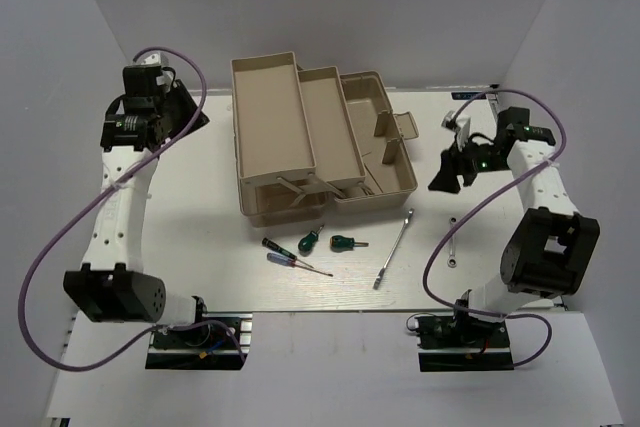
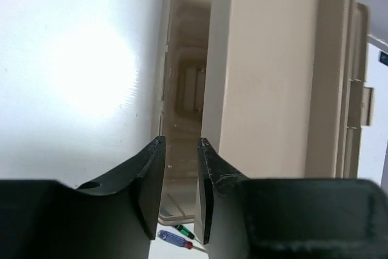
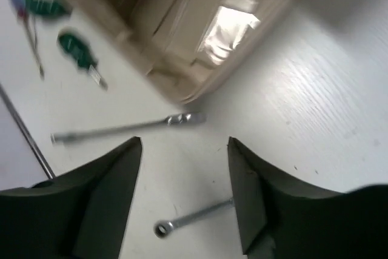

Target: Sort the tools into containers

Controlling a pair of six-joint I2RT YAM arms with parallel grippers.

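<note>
Tan toolbox (image 1: 310, 142) stands open mid-table, screwdrivers (image 1: 308, 241) and long wrench (image 1: 394, 249) loose at its six o'clock (short wrench (image 1: 453, 252) toward four). Left gripper (image 2: 180, 144) shows a narrow empty gap; right gripper (image 3: 185, 144) gapes wide, holding nothing.

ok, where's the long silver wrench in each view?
Top external: the long wrench lies slanted, in front of the right end of the toolbox.
Left wrist: not in it.
Right wrist: the long wrench runs across the middle, just below the corner of the toolbox.
Shared landmark: the tan toolbox, also filling the right side of the left wrist view.
</note>
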